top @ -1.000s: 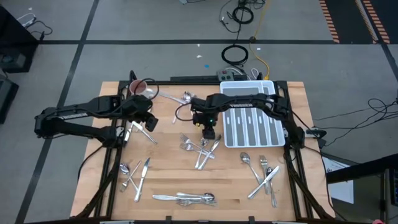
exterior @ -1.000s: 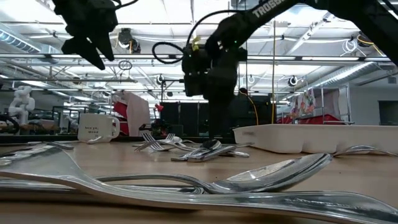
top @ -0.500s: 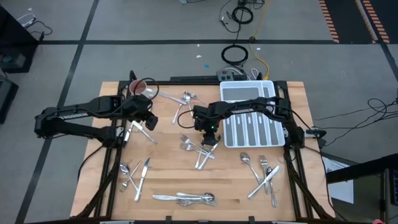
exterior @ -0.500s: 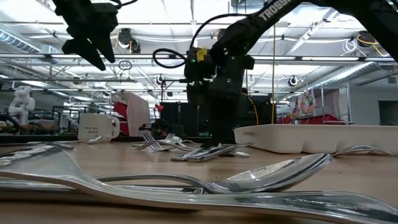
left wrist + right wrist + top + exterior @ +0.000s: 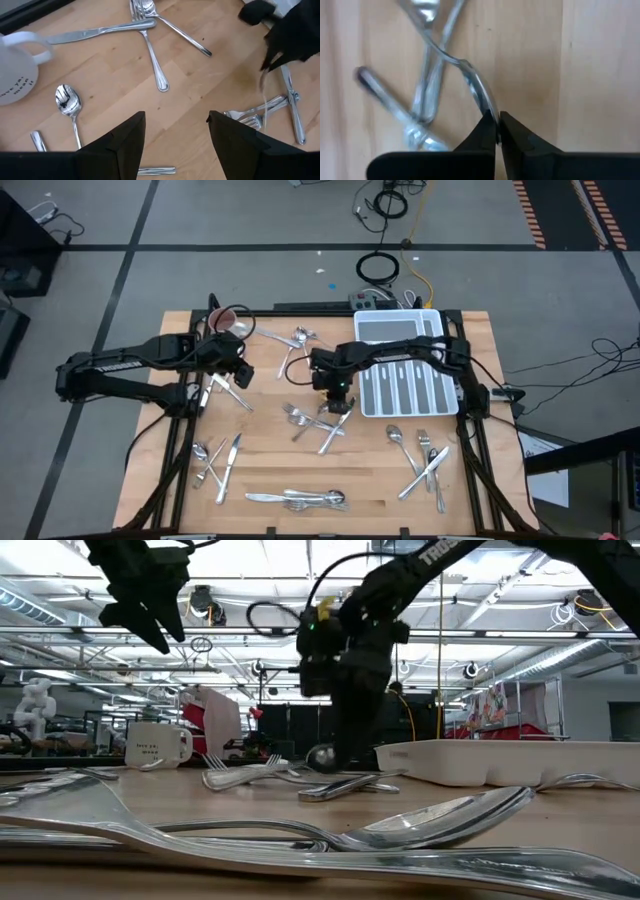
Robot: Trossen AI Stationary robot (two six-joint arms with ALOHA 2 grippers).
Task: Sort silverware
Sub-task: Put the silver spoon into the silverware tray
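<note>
The right gripper (image 5: 496, 131) is clamped on the bowl of a spoon (image 5: 322, 423) mid-table, stiff, light and probably slippery; left gripper (image 5: 176, 131) hangs spread.

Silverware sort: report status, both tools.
Right tool shut on a utensil at the centre pile. Left tool open, hovering near the mug. Tray close by, path clear.

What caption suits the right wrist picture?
Right gripper pinched shut on a spoon's bowl above the wooden table.
</note>
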